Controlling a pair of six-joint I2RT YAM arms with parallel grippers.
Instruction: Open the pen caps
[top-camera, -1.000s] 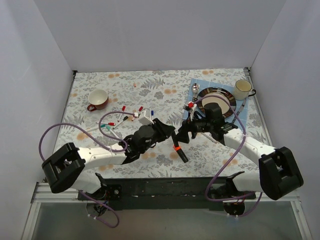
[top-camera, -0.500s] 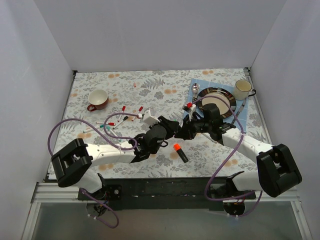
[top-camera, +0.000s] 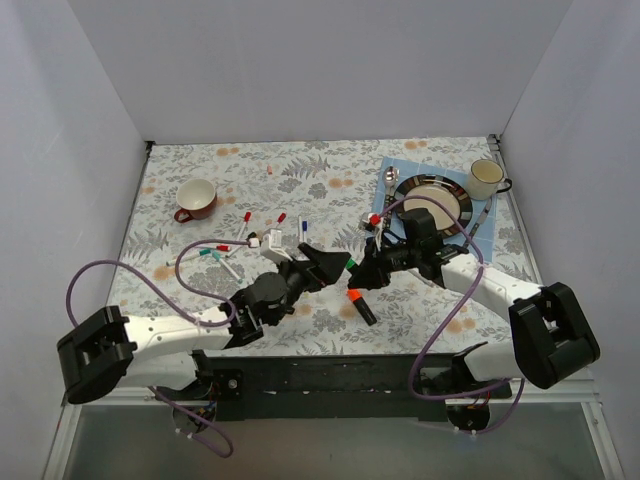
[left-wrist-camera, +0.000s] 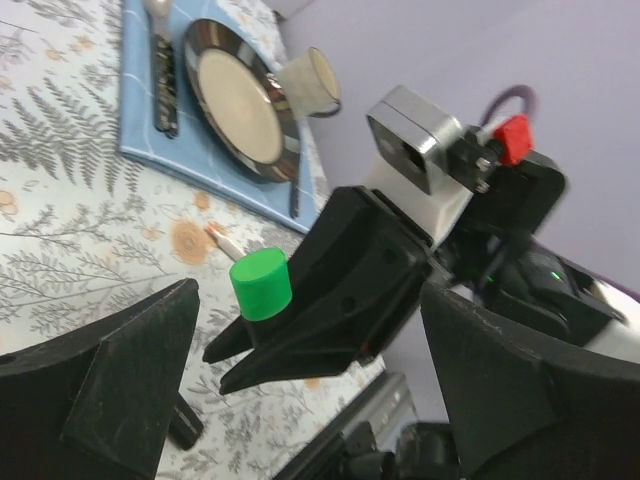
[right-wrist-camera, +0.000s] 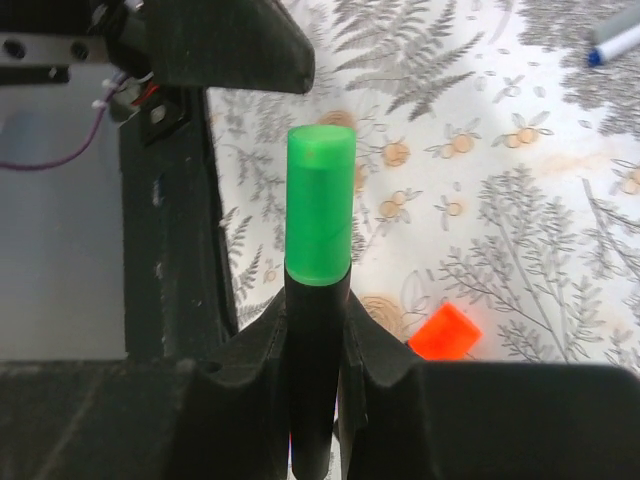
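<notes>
Right wrist cam has the best look. The green cap is still seated on the end of a black pen. The pen sticks straight out of the right claw, which is clamped tight on the barrel just under the cap. So this cap isn't off yet. From overhead, the pen is held up over the middle-front of the tabletop.

The left claw is spread wide and aimed right at the cap. As far as I can tell, the cap sits just ahead of its open fingers and isn't touched.

What changed: half a second ago the two claws were bunched together and the cap was hidden from overhead. Now the left arm has risen and the green shows between them. My read is the left is lined up to pinch and pull.

The orange-capped marker hasn't budged on the tabletop just below.

No lettering I can read on the pen or cap.
</notes>
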